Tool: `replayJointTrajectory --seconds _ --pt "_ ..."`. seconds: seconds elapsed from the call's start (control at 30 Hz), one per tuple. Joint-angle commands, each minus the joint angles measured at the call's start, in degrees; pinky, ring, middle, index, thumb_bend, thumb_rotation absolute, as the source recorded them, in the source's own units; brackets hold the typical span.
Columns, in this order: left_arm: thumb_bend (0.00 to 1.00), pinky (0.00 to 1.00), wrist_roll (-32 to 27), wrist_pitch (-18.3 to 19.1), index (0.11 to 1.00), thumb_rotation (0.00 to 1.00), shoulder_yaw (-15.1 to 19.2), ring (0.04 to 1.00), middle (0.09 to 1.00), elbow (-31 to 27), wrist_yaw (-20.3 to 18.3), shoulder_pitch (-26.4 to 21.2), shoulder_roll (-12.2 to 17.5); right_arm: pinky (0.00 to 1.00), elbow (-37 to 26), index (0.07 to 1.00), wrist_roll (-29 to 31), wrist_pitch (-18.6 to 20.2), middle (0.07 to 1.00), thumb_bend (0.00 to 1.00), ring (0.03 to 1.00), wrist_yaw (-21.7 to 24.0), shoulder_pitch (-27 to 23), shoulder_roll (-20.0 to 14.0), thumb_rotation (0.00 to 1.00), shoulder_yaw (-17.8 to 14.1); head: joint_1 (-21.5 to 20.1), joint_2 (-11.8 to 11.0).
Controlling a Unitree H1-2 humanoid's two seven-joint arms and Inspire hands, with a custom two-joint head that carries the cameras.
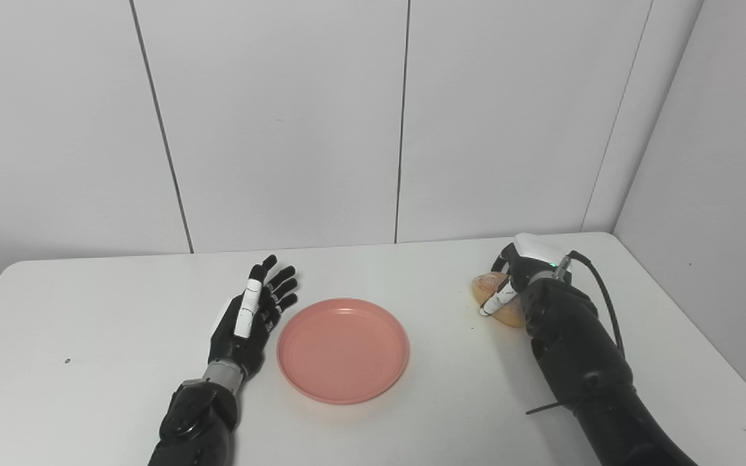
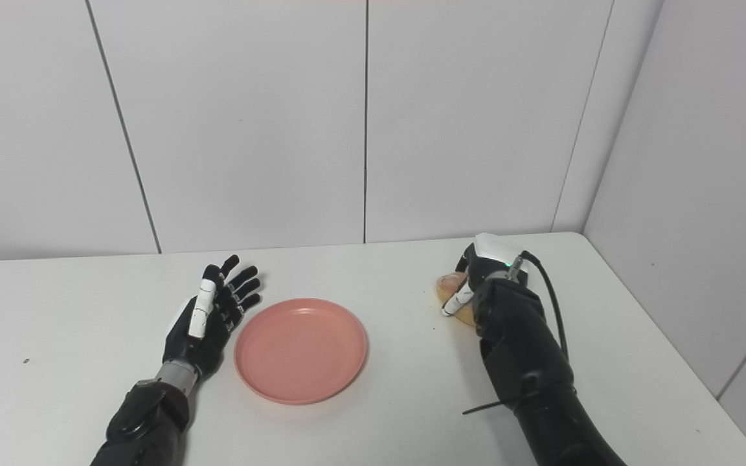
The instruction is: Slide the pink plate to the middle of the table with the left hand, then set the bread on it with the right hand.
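Pink plate (image 1: 342,350) sits flat near the middle of the tabletop (image 1: 88,323), a little toward the near edge, so the sliding step looks done or as good as done. Left hand (image 1: 251,317) rests just beside the plate's left rim, fingers spread and holding nothing, and whether it touches the rim is hard to tell. Over on the right, the bread (image 1: 493,299) lies on the table toward the far right corner, well apart from the plate, and the right hand (image 1: 523,278) is wrapped over it, fingers curled around the loaf; it looks like a grip, though the bread does not appear lifted yet. What's left, by my reading: raise the bread, carry it left, set it on the plate. Bare tabletop lies between bread and plate, nothing in the way. The wall corner is close behind the bread, and the right edge isn't far off either.
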Motion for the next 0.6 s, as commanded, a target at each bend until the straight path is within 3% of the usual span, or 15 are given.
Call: replayJointTrajectory --seconds 0.0,0.07,0.13,0.23,0.27,0.3,0.37,0.4,0.43,0.57 --pt "0.89 0.9 -0.32 1.31 0.945 0.83 0.41 0.897 0.878 1.72 -0.23 3.75 1.11 0.25 -1.77 0.653 -0.05 0.04 0.536 0.52 0.405 0.1 -2.77 -1.44 0.0 0.39 0.01 0.01" --pt "0.88 0.91 -0.34 1.45 0.952 0.84 0.37 0.905 0.89 1.63 -0.36 3.74 1.13 0.3 -1.55 0.603 0.04 0.04 0.533 0.53 0.411 0.41 -3.07 -1.55 0.0 0.69 0.01 0.01" --pt "0.88 0.92 -0.33 1.57 0.956 0.84 0.32 0.912 0.898 1.52 -0.44 3.77 1.14 0.28 -1.71 0.542 0.1 0.05 0.488 0.52 0.385 0.45 -3.19 -1.36 0.0 0.63 0.19 0.05" --pt "0.88 0.92 -0.3 1.72 0.951 0.84 0.34 0.908 0.892 1.39 -0.28 3.81 1.12 0.29 -2.29 0.526 0.75 0.03 0.487 0.52 0.388 0.72 -3.56 -1.29 0.0 1.11 0.39 0.15" --pt "0.88 0.92 -0.31 1.74 0.952 0.84 0.35 0.909 0.892 1.39 -0.27 3.8 1.12 0.22 -2.63 0.679 1.31 0.02 0.476 0.55 0.299 0.69 -3.65 -1.46 0.0 1.55 0.39 0.15" --pt "0.88 0.92 -0.34 1.7 0.952 0.84 0.36 0.909 0.892 1.4 -0.32 3.8 1.12 0.2 -3.49 0.731 1.13 0.03 0.473 0.56 0.268 1.34 -3.87 -1.36 0.0 1.74 0.39 0.15" --pt "0.87 0.92 -0.45 1.7 0.953 0.84 0.39 0.913 0.896 1.5 -0.51 3.76 1.13 0.33 -5.2 0.529 0.46 0.04 0.479 0.54 0.44 2.52 -4.19 -1.01 0.0 1.79 0.39 0.15" --pt "0.88 0.93 -0.52 1.72 0.955 0.84 0.41 0.915 0.898 1.57 -0.63 3.72 1.14 0.38 -5.97 0.499 0.13 0.05 0.489 0.53 0.505 3.0 -4.29 -0.83 0.0 1.73 0.39 0.15" --pt "0.88 0.93 -0.53 1.83 0.955 0.84 0.42 0.915 0.899 1.51 -0.57 3.72 1.1 0.38 -7.44 0.494 0.47 0.04 0.49 0.53 0.514 3.13 -4.36 -0.89 0.0 2.15 0.39 0.15" --pt "0.88 0.92 -0.5 2.33 0.949 0.84 0.3 0.913 0.895 1.11 -0.12 3.77 0.95 0.25 -13.23 0.494 0.35 0.04 0.48 0.52 0.359 3.91 -4.2 -0.7 0.0 2.66 1.0 0.41"
